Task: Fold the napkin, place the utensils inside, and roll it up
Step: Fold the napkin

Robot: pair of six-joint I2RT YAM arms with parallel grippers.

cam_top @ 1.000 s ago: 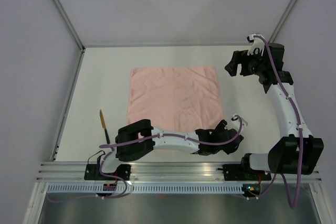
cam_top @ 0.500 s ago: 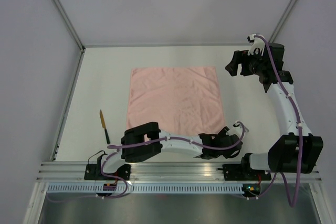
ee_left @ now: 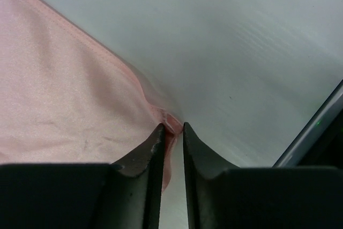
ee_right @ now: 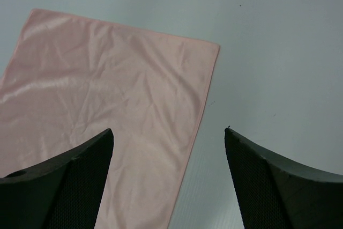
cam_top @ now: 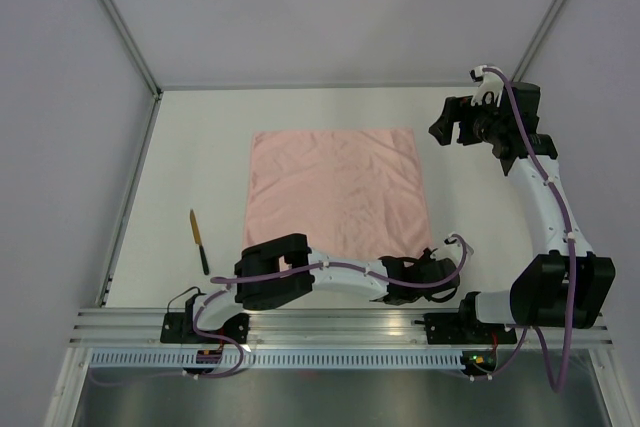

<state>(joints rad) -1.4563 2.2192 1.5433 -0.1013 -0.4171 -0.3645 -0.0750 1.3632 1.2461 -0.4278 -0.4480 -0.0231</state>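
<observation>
— Where does the napkin [cam_top: 335, 187] lie?

— Flat on the white table [cam_top: 200, 147], roughly in the middle, spread out as one pale pink square with light creases. Only its near right corner differs: there the cloth is bunched up.

— Bunched by what?

— By the left gripper [ee_left: 172, 126]. That arm reaches low along the near edge of the table, from its base on the left over to that corner. Its jaws stand almost together with a fold of pink hem caught between them (the wrist view shows the cloth right in the narrow slit).

— And the right gripper [ee_right: 169, 130]?

— Spread wide, holding nothing. It hangs above bare table just off the napkin's far right corner, well apart from the left one.

— The utensil [cam_top: 198, 240]?

— It lies by itself on the table to the left of the napkin, near the near left corner but not touching it. It is a slim stick, yellow-orange at the far end and black at the near end, pointing roughly away from the arms.
</observation>
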